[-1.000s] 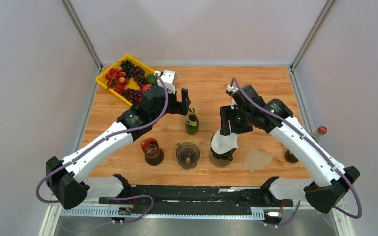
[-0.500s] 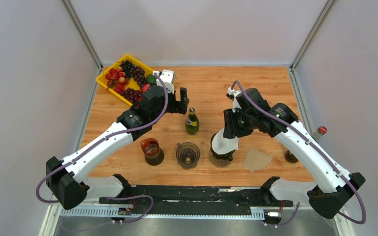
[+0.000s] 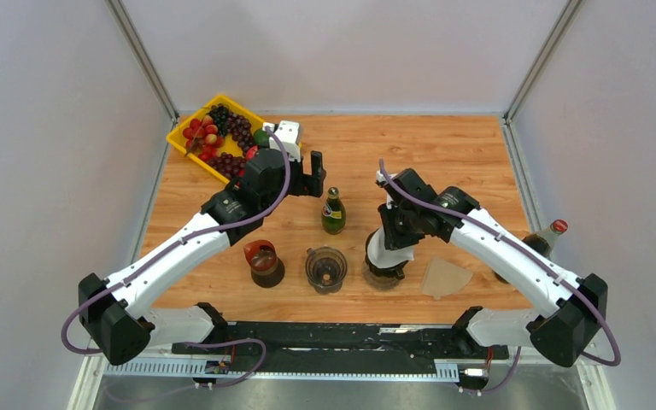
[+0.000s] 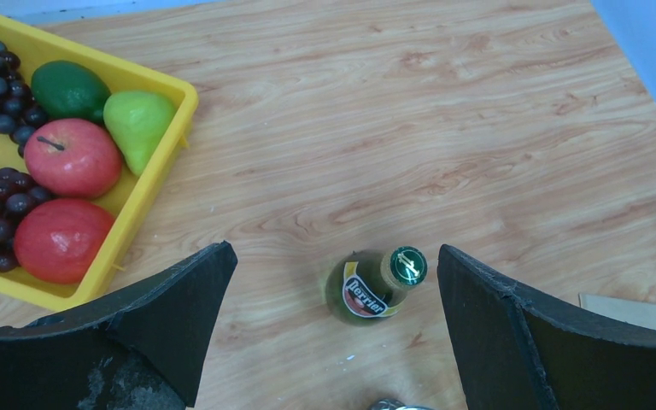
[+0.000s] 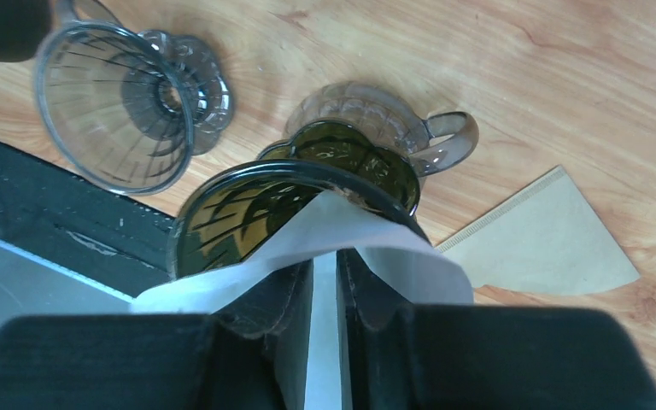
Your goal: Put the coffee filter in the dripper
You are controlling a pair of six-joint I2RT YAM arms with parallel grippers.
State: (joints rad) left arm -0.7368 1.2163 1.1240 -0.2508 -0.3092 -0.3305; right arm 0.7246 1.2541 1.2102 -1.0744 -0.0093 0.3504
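Observation:
My right gripper (image 3: 390,232) is nearly shut and reaches into a white paper coffee filter (image 3: 383,250) that sits in the dark smoked dripper (image 3: 386,273) at the table's front. In the right wrist view the filter (image 5: 410,266) is open around my fingers (image 5: 289,295) and drapes over the near rim of the dripper (image 5: 248,205), which has a handle at the right. My left gripper (image 3: 312,175) is open and empty, hovering above a green bottle (image 4: 376,286).
A brown filter (image 3: 444,278) lies flat right of the dripper. A clear dripper (image 3: 325,268) and a red-brown one (image 3: 263,261) stand to its left. The green bottle (image 3: 333,212) stands behind them. A yellow fruit tray (image 3: 179,137) is back left. A red-capped bottle (image 3: 547,235) is at the right edge.
My right gripper has moved left and down to the white filter, which has stayed in the dark dripper. The left arm has barely moved.

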